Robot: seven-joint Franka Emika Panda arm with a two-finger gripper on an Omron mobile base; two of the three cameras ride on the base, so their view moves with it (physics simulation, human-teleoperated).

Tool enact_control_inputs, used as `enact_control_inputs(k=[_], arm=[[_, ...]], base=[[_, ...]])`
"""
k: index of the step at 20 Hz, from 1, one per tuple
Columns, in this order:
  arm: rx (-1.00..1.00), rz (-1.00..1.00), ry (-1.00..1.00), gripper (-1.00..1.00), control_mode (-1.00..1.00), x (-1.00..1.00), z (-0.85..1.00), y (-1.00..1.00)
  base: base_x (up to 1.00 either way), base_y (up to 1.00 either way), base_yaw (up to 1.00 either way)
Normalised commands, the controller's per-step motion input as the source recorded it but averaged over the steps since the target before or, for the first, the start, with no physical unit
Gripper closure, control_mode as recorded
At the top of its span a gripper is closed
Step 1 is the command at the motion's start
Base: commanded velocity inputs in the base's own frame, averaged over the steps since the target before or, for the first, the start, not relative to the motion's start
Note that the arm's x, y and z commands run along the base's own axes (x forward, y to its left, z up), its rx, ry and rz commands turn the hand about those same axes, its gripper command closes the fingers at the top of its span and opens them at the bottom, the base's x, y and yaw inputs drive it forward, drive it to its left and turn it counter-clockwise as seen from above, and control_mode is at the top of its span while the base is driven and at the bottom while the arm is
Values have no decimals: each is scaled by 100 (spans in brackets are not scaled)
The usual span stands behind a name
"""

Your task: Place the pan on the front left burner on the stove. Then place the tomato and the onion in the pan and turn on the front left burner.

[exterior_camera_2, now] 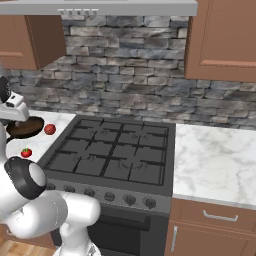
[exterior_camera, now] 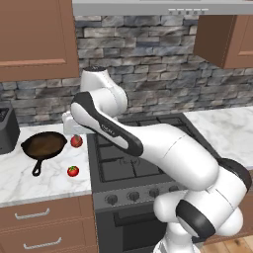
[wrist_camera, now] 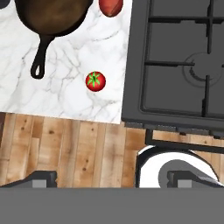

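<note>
Pan (exterior_camera: 44, 145) sits on the left counter, handle toward the near edge, onion (exterior_camera: 76, 141) just off its right rim, tomato (exterior_camera: 73, 171) nearer. Gripper (wrist_camera: 112, 179) hangs wide and empty; best to drop onto that handle (wrist_camera: 40, 61) squarely.

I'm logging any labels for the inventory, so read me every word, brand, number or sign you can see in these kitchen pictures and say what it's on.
No readable text anywhere.
White robot arm: a small grey marking on its dark band, too blurred to read.
Wide dark-grey gas stove: small round knobs with no legible marks.
Round dark cast-iron pan and small bright-red tomato: no labels.
</note>
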Motion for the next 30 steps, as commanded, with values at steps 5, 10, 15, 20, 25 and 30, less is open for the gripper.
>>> enact_control_inputs(k=[5,10,15,20,25,30], arm=[[0,0,1,-100,-100,0,-16,38],[0,0,0,-100,-100,0,-18,33],[0,0,0,-100,-100,0,-20,33],[0,0,0,-100,-100,0,-21,32],[0,0,0,-100,-100,0,-20,29],[0,0,0,-100,-100,3,-20,28]], base=[[0,0,0],[0,0,0],[0,0,0],[0,0,0],[0,0,0],[0,0,0]])
